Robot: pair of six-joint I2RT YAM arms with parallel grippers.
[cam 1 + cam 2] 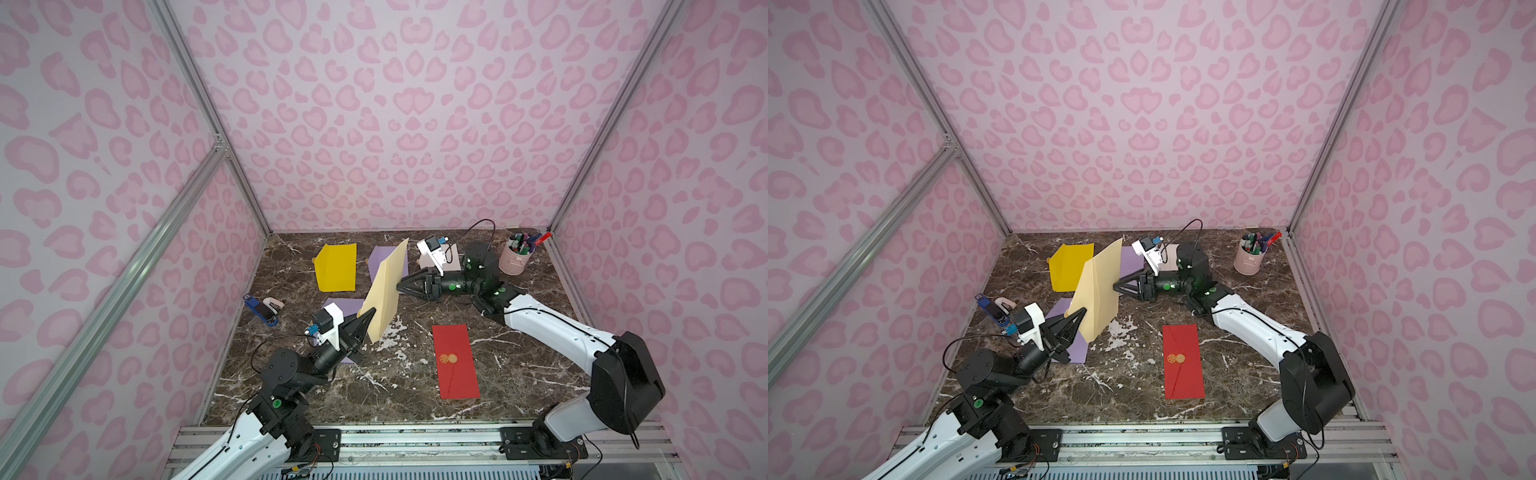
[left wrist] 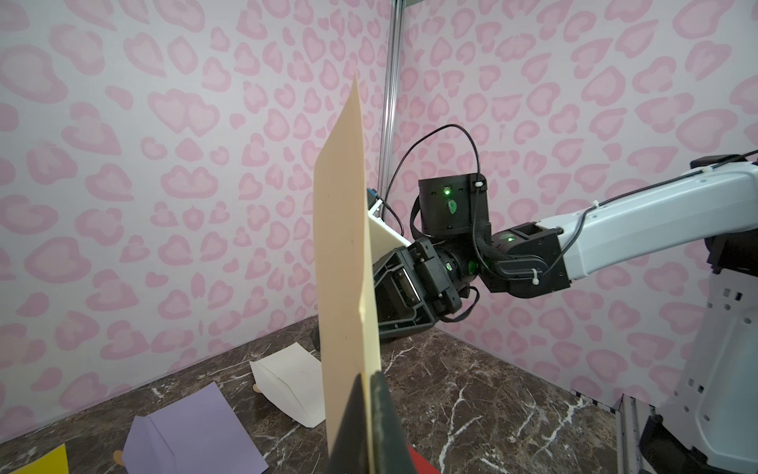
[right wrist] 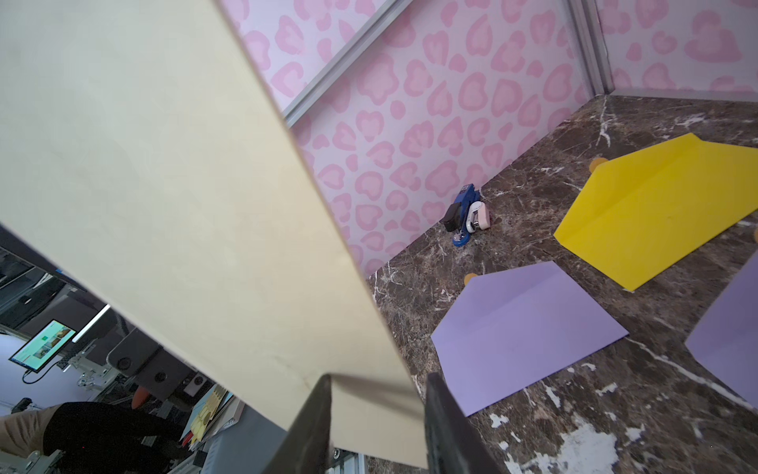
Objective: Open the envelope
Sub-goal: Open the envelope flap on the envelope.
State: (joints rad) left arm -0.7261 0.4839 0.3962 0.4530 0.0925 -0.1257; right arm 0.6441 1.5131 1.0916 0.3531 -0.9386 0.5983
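The envelope [image 1: 384,291] [image 1: 1098,286] is cream paper, held upright on edge above the middle of the marble table. My left gripper [image 1: 370,312] [image 1: 1081,311] is shut on its lower near corner; the left wrist view shows both fingers pressed flat against the sheet [image 2: 342,262]. My right gripper [image 1: 400,286] [image 1: 1116,286] reaches in from the right at the envelope's mid-height edge. In the right wrist view its jaws [image 3: 377,381] stand apart with the envelope's edge [image 3: 164,184] between them, lying against one finger [image 3: 316,414]. I cannot see the flap's seal.
On the table lie a yellow envelope [image 1: 336,268], purple envelopes [image 1: 384,257] [image 1: 340,305], a white one [image 1: 451,255] at the back and a red one [image 1: 455,361] in front. A pink pen cup [image 1: 517,255] stands back right; staplers [image 1: 264,309] lie by the left wall.
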